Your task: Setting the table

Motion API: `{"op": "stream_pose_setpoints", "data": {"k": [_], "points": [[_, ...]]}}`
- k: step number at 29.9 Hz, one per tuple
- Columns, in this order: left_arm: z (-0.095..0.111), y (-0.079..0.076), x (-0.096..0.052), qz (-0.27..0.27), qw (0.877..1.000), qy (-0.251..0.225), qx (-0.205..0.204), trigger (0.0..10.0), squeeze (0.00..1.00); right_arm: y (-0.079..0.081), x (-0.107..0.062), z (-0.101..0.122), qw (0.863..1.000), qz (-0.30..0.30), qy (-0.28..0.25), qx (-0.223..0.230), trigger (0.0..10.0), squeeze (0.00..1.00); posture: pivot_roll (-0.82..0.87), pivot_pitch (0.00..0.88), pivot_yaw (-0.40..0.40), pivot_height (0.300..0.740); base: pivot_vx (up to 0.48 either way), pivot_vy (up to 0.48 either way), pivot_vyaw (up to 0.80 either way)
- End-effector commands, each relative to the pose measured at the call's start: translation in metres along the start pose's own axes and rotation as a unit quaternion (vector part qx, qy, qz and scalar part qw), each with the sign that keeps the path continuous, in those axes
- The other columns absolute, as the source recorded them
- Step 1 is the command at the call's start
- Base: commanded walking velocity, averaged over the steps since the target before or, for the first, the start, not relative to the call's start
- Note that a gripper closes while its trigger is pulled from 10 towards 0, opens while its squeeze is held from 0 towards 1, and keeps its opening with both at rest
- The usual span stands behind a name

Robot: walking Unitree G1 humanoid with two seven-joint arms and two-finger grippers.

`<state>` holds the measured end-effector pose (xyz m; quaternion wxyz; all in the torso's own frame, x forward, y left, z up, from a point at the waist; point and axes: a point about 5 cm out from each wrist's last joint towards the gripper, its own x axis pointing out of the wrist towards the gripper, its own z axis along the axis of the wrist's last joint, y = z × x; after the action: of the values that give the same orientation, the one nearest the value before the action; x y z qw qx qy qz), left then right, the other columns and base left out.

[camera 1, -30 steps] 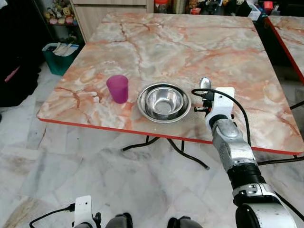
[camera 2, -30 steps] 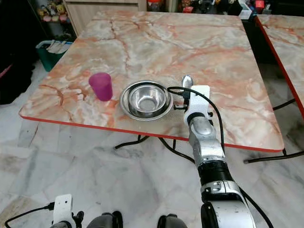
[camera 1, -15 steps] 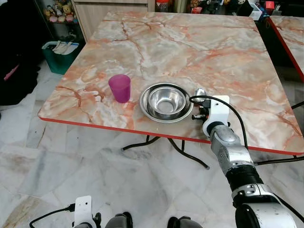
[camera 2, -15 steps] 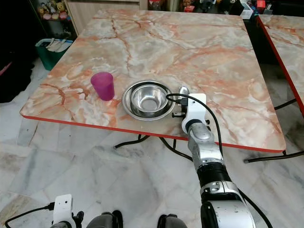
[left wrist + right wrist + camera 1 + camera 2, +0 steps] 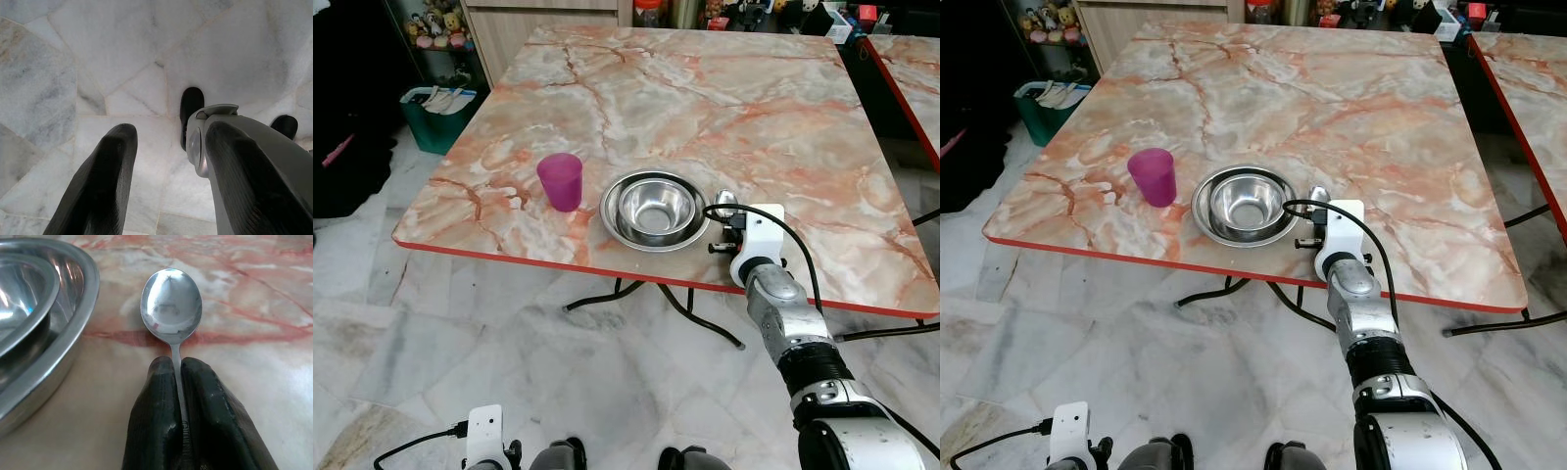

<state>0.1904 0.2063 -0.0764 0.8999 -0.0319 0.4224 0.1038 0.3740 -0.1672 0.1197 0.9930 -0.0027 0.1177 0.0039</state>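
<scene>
Marble-look table (image 5: 705, 88) w/ a red edge in front of me, pale stone-tile floor (image 5: 460, 333) below. A green bin (image 5: 435, 113) sits on the floor off the table's far left corner.

On the table near my edge: a purple cup (image 5: 559, 182), upright, and to its right, apart from it, a steel bowl (image 5: 654, 207) nested in a wider steel plate (image 5: 610, 217).

My right gripper (image 5: 180, 396) is just right of the plate, low over the tabletop. Its two black fingers (image 5: 156, 421) are pinched tight on the handle of a steel spoon (image 5: 171, 304); handle runs btwn the pads, spoon bowl sticks out ahead, facing up. The spoon head is just beside the plate rim, a narrow gap of marble btwn them. Can't tell if the spoon head is resting on the table or just above it.

My left gripper (image 5: 168, 161) hangs down by my side over the floor, fingers spread apart w/ nothing btwn them; my feet show past them.
</scene>
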Motion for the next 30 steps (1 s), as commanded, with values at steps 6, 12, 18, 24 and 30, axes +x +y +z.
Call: {"op": "stream_pose_setpoints", "data": {"k": [6,12,18,24,30], "points": [[-0.0128,0.0057,-0.0025,0.010,1.000,0.025,0.006,10.0,0.00,-0.0024,0.0041,0.0114,1.000,0.000,-0.018,0.003,10.0,0.00,0.02,0.178,0.001,0.711,0.000,0.000,0.00],[-0.0121,0.0066,-0.0024,0.011,1.000,0.023,0.007,10.0,0.00,-0.0018,0.0049,0.0103,1.000,0.002,-0.020,0.001,10.0,0.00,0.02,0.178,0.001,0.711,0.244,0.000,0.00],[-0.0115,0.0063,-0.0023,0.011,1.000,0.022,0.008,10.0,0.00,-0.0017,0.0048,0.0096,1.000,0.002,-0.021,0.001,10.0,0.00,0.02,0.180,0.001,0.711,0.247,0.000,0.00],[-0.0107,0.0041,-0.0020,0.009,1.000,0.020,0.007,10.0,0.00,-0.0018,0.0053,0.0095,1.000,0.001,-0.022,0.001,10.0,0.00,0.02,0.179,0.001,0.711,0.254,0.000,0.00],[-0.0100,0.0034,-0.0019,0.008,1.000,0.019,0.007,10.0,0.00,-0.0019,0.0053,0.0096,1.000,0.001,-0.023,0.002,10.0,0.00,0.02,0.180,0.000,0.711,0.276,0.000,0.00]]}}
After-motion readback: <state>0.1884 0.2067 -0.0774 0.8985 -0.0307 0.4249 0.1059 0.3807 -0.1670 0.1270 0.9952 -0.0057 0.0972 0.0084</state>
